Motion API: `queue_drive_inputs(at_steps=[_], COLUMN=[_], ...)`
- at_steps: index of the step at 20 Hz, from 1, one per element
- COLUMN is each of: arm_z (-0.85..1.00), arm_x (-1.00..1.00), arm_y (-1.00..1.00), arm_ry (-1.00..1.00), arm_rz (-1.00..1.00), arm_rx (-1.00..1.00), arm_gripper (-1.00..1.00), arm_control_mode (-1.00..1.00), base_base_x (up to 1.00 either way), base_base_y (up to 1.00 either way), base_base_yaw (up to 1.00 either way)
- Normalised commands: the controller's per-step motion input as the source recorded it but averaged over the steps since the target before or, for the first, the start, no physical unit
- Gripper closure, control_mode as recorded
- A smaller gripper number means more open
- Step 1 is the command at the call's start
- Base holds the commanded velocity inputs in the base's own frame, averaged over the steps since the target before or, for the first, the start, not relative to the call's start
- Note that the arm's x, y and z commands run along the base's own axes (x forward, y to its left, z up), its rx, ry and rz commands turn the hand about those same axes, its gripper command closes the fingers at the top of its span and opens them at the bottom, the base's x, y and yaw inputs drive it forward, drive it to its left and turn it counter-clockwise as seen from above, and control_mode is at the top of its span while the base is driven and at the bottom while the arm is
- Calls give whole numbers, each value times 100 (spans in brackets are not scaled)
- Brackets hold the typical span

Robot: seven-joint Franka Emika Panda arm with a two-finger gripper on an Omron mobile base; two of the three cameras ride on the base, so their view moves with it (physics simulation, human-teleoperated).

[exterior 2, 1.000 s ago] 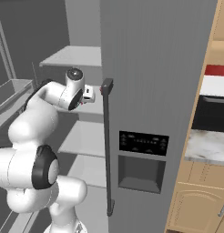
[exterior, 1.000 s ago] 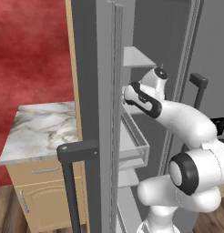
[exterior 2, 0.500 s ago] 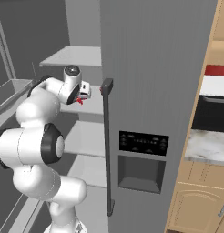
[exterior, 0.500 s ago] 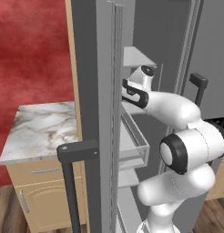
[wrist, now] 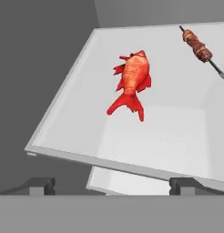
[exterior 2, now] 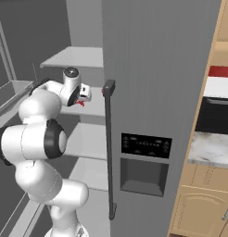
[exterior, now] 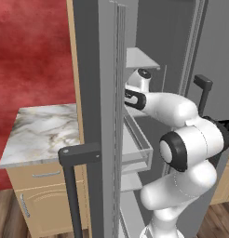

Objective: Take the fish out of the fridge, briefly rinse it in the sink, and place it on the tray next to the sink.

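The red-orange fish [wrist: 133, 77] lies on a pale shelf [wrist: 177, 136] inside the open fridge [exterior 2: 157, 69], head away from me and tail fin toward me. My gripper [wrist: 111, 185] is open, its fingertips [wrist: 38, 184] spread wide just short of the shelf's front edge, with nothing between them. From the right base view my gripper [exterior 2: 85, 95] reaches in over the middle shelf, and a bit of the red fish [exterior 2: 80, 102] shows just beneath it. The sink and the tray are out of view.
A meat skewer [wrist: 198, 45] lies on the same shelf beyond the fish. The open fridge door [exterior: 95, 69] and its dark handle [exterior: 72, 186] stand close on the arm's left. A clear drawer [exterior: 139, 148] sits below. The right door carries a handle [exterior 2: 108, 148] and dispenser panel [exterior 2: 146, 146]. A marble counter [exterior: 42, 130] lies left.
The arm has stretched further into the fridge, carrying the hand closer to the middle shelf. The jaws have stayed open.
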Motion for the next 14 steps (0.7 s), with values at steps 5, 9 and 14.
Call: queue_drive_inputs(at_steps=[5,9,14], arm_z=[-10,-5,-17], arm_x=[48,64,56], arm_y=[2,15,10], arm_ry=[0,1,4], arm_rz=[-1,-5,-5], arm_rx=[-1,-3,-3], arm_gripper=[-100,-100,-100], arm_control_mode=[-100,-100,-100], base_base_x=[0,0,0], base_base_y=[0,0,0], base_base_yaw=[0,0,0])
